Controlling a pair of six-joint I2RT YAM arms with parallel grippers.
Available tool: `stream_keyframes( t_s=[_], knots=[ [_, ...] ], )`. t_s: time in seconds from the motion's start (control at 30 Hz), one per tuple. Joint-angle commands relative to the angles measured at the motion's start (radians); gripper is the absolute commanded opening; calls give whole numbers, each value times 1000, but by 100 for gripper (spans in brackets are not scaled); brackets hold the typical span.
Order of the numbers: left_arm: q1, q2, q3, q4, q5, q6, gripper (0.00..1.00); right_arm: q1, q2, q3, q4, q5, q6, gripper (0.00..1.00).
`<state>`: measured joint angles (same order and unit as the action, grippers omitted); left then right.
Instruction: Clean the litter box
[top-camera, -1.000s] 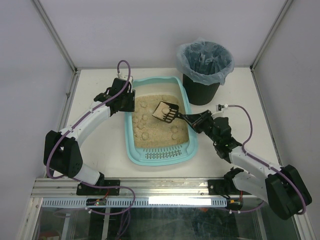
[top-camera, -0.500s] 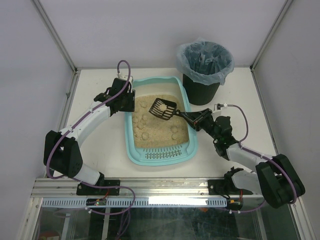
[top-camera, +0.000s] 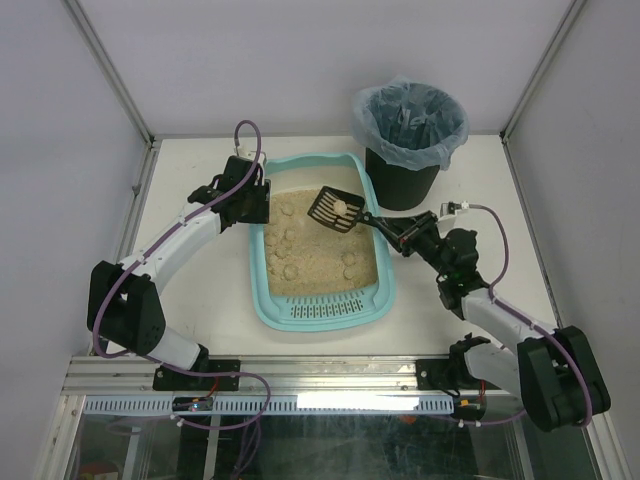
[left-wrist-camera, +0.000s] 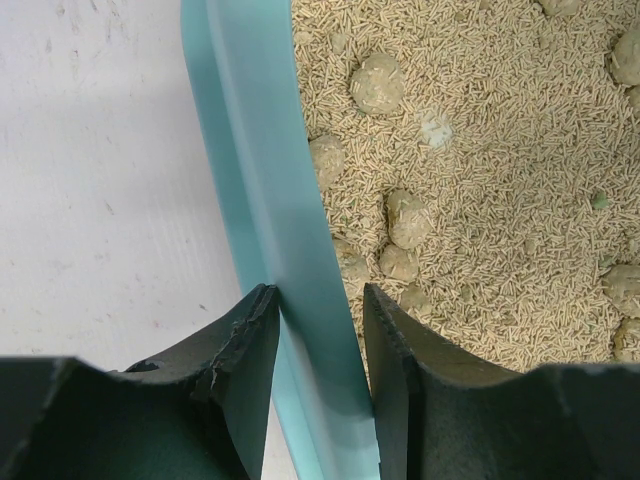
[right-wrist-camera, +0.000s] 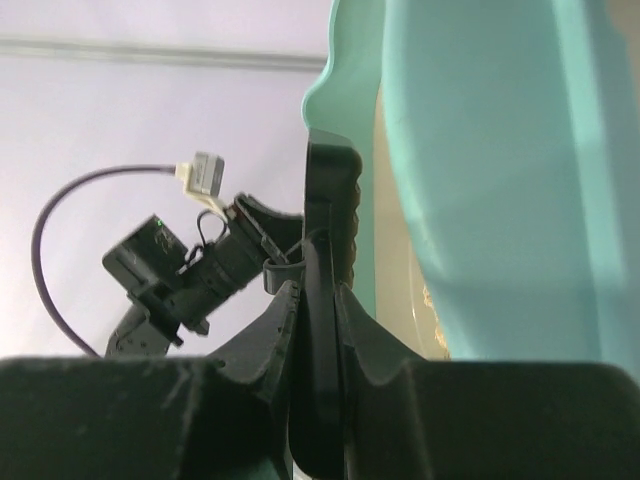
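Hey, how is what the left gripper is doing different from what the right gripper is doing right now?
The left gripper straddles the litter box rim, one finger on each side. The right gripper is shut on the handle of the scoop. The left gripper sits at the box's far left wall, while the right gripper holds the scoop over the far right corner with one clump in it. Both are black two-finger grippers with something between the fingers.

The top camera is looking down from high behind the near edge at the whole table (top-camera: 490, 180). The left wrist camera is hovering close above the litter box (left-wrist-camera: 265, 200) rim. The right wrist camera is facing sideways along the scoop (right-wrist-camera: 322, 300); all three are sharing the box.
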<state>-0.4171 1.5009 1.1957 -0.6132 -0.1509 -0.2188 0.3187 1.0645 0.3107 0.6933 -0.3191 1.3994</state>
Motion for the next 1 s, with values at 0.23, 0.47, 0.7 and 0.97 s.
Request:
stream_keyframes(
  t_s=[0.23,0.47,0.7,0.97],
  knots=[
    [6,5,5,30,11,18,38,-6,33,78,41,-144,-39,0],
    [6,2,5,30,12,16,38,-30,-6,100,-68,-136,-83,0],
    [6,2,6,28,17,19,38,11,-34,133,-140,-138,-137,0],
    [6,3,8,29,25,18,38,-20,-73,215,-252,-105,-133,0]
  ],
)
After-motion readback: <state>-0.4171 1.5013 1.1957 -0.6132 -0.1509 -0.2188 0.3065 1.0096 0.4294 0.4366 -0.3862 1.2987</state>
